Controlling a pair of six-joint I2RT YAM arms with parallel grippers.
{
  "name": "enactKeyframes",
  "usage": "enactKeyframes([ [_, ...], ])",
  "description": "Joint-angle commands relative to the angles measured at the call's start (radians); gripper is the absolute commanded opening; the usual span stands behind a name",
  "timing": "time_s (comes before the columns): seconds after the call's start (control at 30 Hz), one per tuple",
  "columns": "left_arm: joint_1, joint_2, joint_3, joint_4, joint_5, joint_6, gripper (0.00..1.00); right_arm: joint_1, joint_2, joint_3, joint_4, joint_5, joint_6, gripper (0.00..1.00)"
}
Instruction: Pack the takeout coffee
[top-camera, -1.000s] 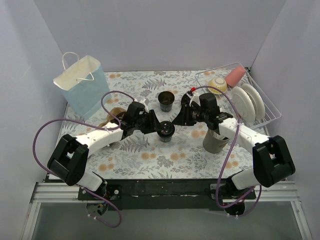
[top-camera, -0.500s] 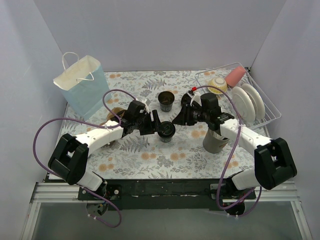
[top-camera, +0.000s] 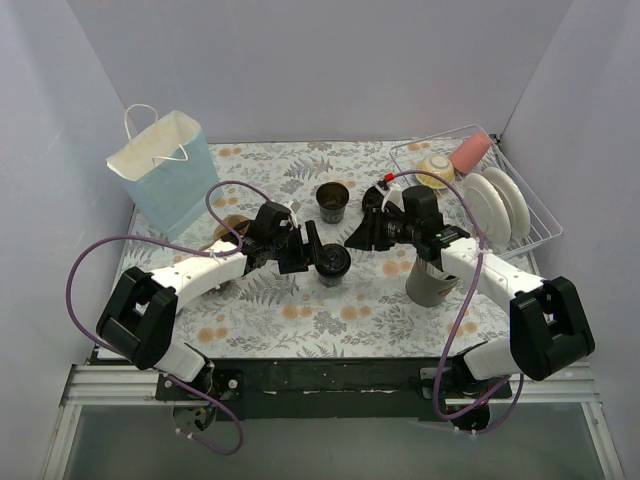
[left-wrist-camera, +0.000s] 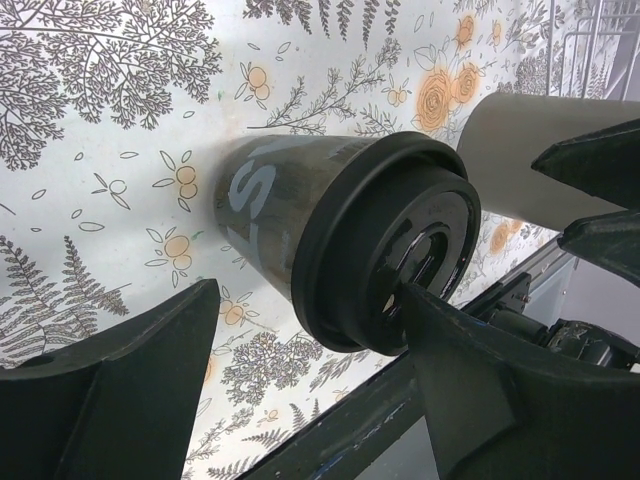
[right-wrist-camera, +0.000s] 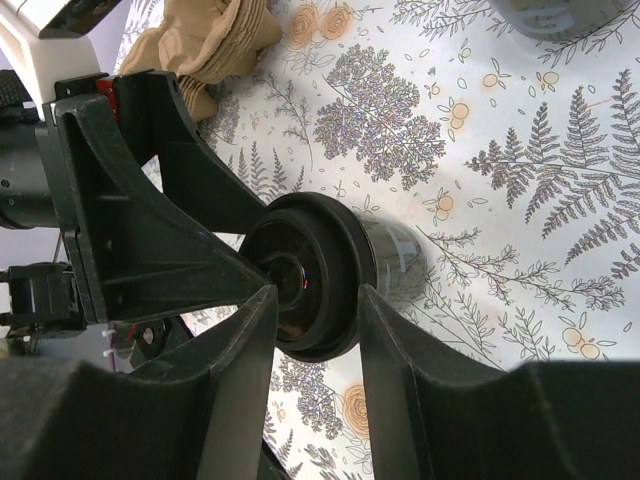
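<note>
A black takeout coffee cup with a lid stands on the floral table mat, mid-table. A second black cup stands behind it, with no lid on. My left gripper is open at the lidded cup's left side. In the left wrist view the lidded cup lies between my left gripper's fingers, and the right fingertip overlaps the lid face. My right gripper is open just right of the cup. In the right wrist view its fingers frame the lid, with my right gripper a little short of it.
A light blue paper bag stands at the back left. A brown cup carrier lies under the left arm. A grey cylindrical holder stands under the right arm. A white wire dish rack with plates fills the back right.
My left gripper has opened wider at the lidded cup. The right gripper and both cups have barely moved.
</note>
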Motion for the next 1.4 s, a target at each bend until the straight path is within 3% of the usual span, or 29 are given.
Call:
enactKeyframes([
  [0.0,0.0,-0.025,0.029,-0.004,-0.037,-0.023,0.73,-0.002,-0.007,-0.007,0.021,-0.019,-0.026,0.46],
  [0.5,0.0,0.008,0.035,0.047,-0.014,-0.031,0.73,-0.003,0.017,-0.004,0.02,-0.053,-0.055,0.48],
  [0.8,0.0,0.063,0.013,0.041,-0.042,0.0,0.53,-0.028,0.063,0.031,-0.003,-0.081,-0.1,0.5],
  [1.37,0.001,0.115,-0.002,-0.022,-0.057,0.123,0.52,-0.054,0.115,0.001,0.061,-0.15,-0.08,0.43],
])
